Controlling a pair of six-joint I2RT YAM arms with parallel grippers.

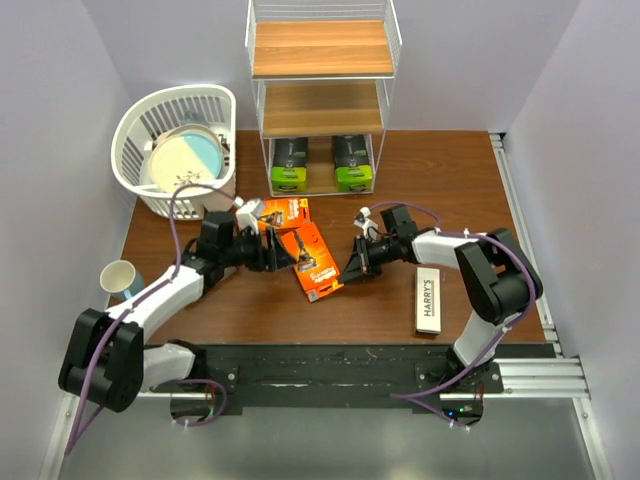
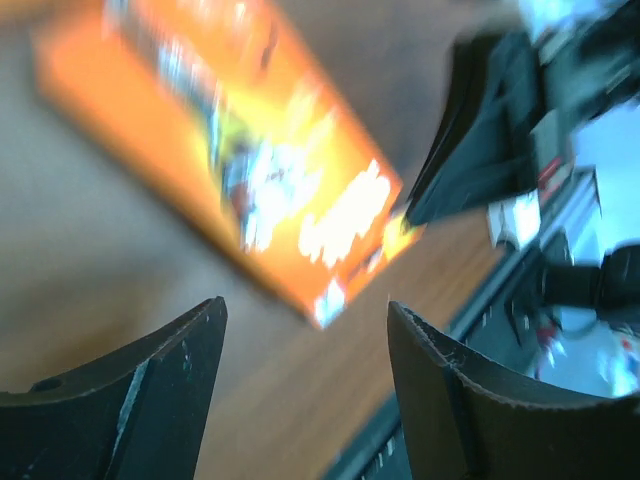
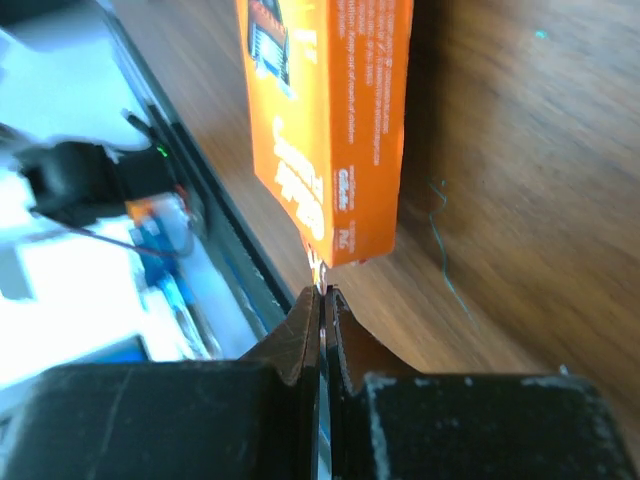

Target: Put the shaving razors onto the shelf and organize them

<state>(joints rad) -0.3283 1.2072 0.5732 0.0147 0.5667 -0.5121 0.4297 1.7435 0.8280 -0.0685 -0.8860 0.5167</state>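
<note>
- Shelf (image 1: 320, 48): two green packs (image 1: 290, 163) on the bottom board.
- Basket (image 1: 160, 205): plate (image 1: 185, 160) inside.
- Right claw (image 3: 322, 292) pinches orange box (image 3: 330, 130) tab; left claw (image 2: 305, 305) wide.

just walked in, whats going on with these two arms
Two robot arms are sorting razor packs onto the shelf. Two black-and-green packs already sit on its bottom tier. Both arms meet at an orange box lying on the table. The left gripper is open just short of it. The right gripper is shut at the box's corner, but it is unclear whether it has a real pinch. A second orange box and the HARRY'S box also lie on the table.
</note>
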